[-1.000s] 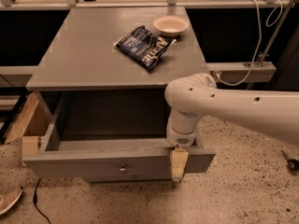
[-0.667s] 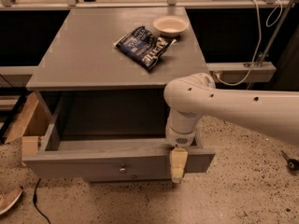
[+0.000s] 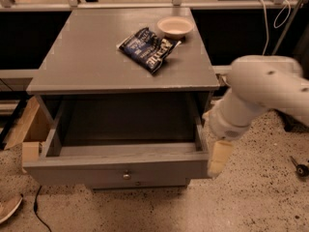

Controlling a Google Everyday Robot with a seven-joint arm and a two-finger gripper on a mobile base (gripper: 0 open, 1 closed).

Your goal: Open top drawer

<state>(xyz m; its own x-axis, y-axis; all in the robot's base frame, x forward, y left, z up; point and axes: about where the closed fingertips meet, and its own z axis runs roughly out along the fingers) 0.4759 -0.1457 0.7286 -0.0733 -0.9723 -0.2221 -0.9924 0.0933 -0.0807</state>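
One risk: your claw [image 3: 219, 157], grip state unreadable, hangs just beside the open top drawer [image 3: 96, 170]; a careless swing could shove it back in.

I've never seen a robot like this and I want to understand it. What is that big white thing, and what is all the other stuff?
The big white thing is a robot's arm. The robot has a moving base and just this one arm. At the arm's end is its gripper, a claw for grabbing things. It hangs beside the right end of the top drawer, and I can't see it holding anything. There is only one picture, looking down at a grey cabinet from the front. Where the camera sits, I can't tell. The top drawer is pulled out, and it has a small round knob in the middle. On the cabinet's top lie a dark blue snack bag and a pale bowl. A cardboard box stands on the floor at the left.
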